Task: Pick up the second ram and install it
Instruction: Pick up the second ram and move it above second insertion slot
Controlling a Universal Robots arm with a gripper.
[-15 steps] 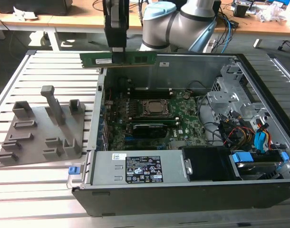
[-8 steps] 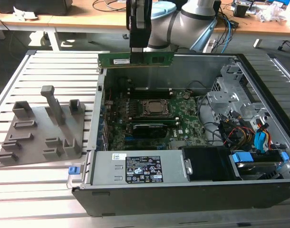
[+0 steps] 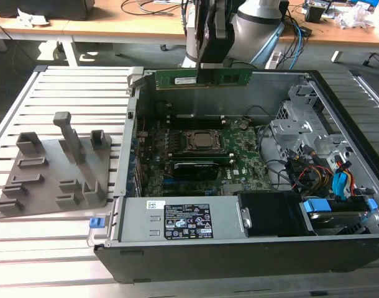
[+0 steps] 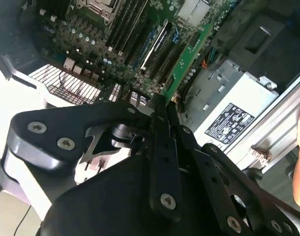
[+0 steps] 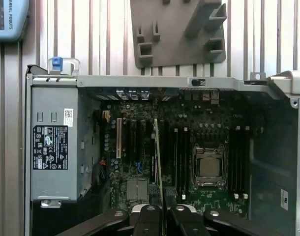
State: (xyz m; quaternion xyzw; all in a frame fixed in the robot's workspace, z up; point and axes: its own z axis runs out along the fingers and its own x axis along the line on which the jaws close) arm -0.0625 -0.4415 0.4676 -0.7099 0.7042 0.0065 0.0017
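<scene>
Hold is taken near the middle of the second ram (image 3: 177, 79), on whose flat faces the fingers of the gripper (image 3: 212, 66) are clamped. In the exterior view the stick is carried level and on edge above the far wall of the open computer case (image 3: 338, 93), clear of the motherboard (image 3: 239, 152). In the first wrist view it is seen edge-on (image 5: 156, 157) over the board, beside the memory slots (image 5: 182, 157).

The stick is judged to be light, thin and stiff, but brittle. It would be damaged by bending or twisting rather than by its own weight. The smooth faces may slip or tilt if pinched off-centre, so a central grip on the upper edge is judged best. The contact edge below is best left untouched.
</scene>
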